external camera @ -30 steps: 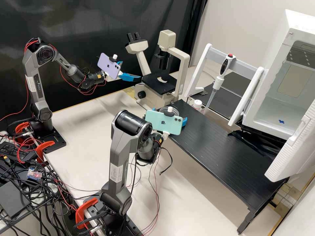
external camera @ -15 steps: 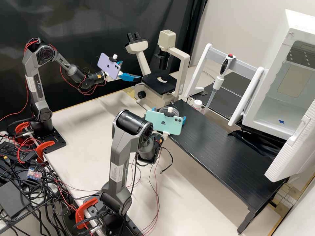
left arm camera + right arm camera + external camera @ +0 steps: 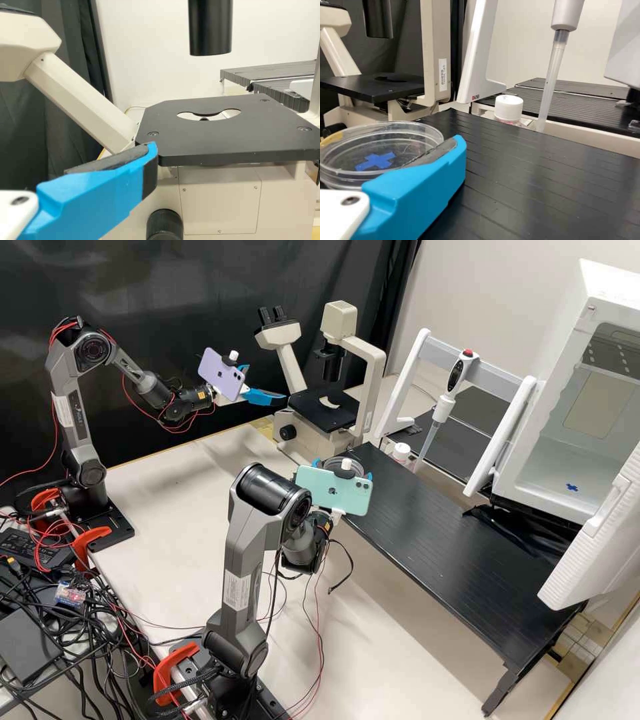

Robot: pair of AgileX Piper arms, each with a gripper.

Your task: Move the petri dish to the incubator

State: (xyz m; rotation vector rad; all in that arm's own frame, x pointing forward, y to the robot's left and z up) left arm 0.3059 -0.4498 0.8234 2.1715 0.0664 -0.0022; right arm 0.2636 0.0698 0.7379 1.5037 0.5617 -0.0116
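Right gripper point(image 3: 343, 467) narrowed; wrist: dish's point(image 3: 415, 140) cross point(image 3: 375, 161)

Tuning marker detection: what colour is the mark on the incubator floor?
Blue: the mark in the incubator, best seen in the high view.

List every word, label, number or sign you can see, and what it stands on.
No text can be read.
Petri dish: blue cross.
Incubator floor: small blue mark.
Microscope: white label, too small.
Pipette stand's foot: tiny red print, too small.
An arm: white label, too small.
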